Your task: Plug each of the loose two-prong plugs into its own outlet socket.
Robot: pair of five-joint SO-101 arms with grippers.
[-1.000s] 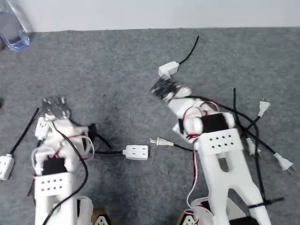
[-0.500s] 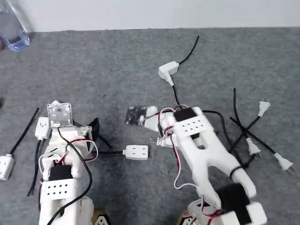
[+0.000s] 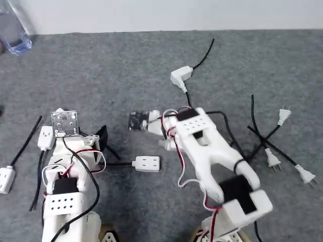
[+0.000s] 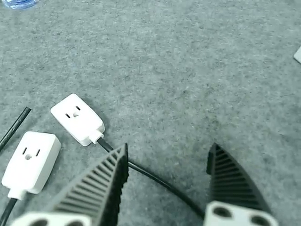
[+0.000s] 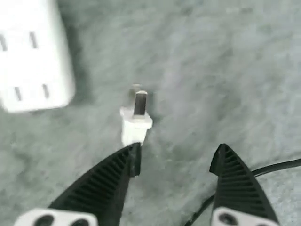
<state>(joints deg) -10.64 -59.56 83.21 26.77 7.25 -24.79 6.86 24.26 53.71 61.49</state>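
- Clear bottle [image 3: 12, 31] at the far left corner of the grey tabletop [image 3: 101, 75], cut off by the edge. Cannot tell what is inside.
- Three-way socket [image 3: 146, 164] lying flat at the middle, on a cord leading towards the left arm, slots uncovered.
- Two-prong plug [image 5: 135, 117] on the tabletop near that socket but apart from it, prongs pointing away from the right gripper [image 5: 178, 150].
- Right jaws released and spread wide, one tip just beside the plug's body, nothing grasped.
- Same plug mostly hidden beneath the right arm in the high view.
- Left gripper [image 4: 168, 149] low over the tabletop, jaws released and apart, a black cord [image 4: 155, 179] crossing under them.
- Beyond one jaw, a single socket [image 4: 77, 118] and a second socket [image 4: 30, 162] side by side, the latter's cord cut off.
- Far right, among crossed cords: upper plug [image 3: 284, 115], middle plug [image 3: 272, 161], lower plug [image 3: 306, 175].
- Plug already in a socket farther back.
- A second ago, right arm's head up beside the plugged-in plug; since swung down and leftward over the plug near the three-way socket.
- Left arm drawn back slightly since then, unmoved over the last half second.
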